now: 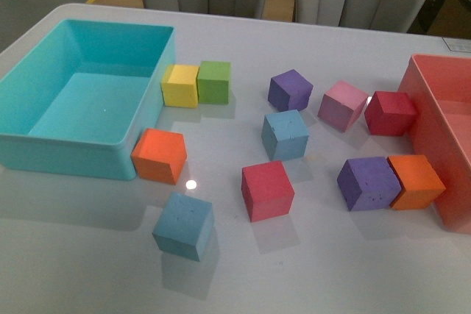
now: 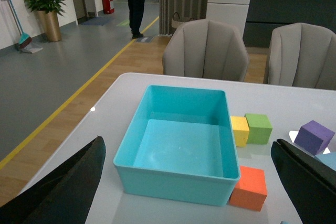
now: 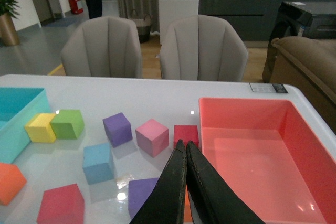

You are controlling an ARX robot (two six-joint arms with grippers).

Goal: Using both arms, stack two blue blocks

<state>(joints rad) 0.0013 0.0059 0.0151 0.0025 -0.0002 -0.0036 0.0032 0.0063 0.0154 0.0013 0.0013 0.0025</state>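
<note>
Front view: neither arm shows. On the white table [image 1: 309, 270] the near blue block [image 1: 183, 226] sits alone toward the front left. The far blue block [image 1: 285, 134] stands mid-table, well apart from it, just in front of a purple block [image 1: 290, 90] and behind a red block [image 1: 267, 190]. A teal bin [image 1: 44, 148] fills the left side, with an orange block [image 1: 159, 155] at its near corner and a yellow block [image 1: 180, 84] and a green block [image 1: 214, 81] touching side by side along its right wall. A pink bin [image 1: 434, 115] is cut off by the right edge.

Left wrist view: the left gripper [image 2: 187, 145] hangs spread wide, nothing between its two black fingers [image 2: 58, 192], which are cut off at the lower corners. The teal bin, yellow, green, orange and purple blocks show. Only a pale blue corner [image 2: 328, 162] peeks out past one finger, too little to tell which block it belongs to.

Right wrist view: the right gripper [image 3: 185, 148] has its fingers pressed together on nothing. The far blue block [image 3: 98, 162] stands free on the table, off to one side of the fingers. The near blue block lies outside the picture. The fingertips cover part of a dark red block [image 3: 184, 132], and the fingers hide part of a second purple block [image 3: 143, 195]. The red block, the orange block and the teal bin are cut off at the edges.
</note>
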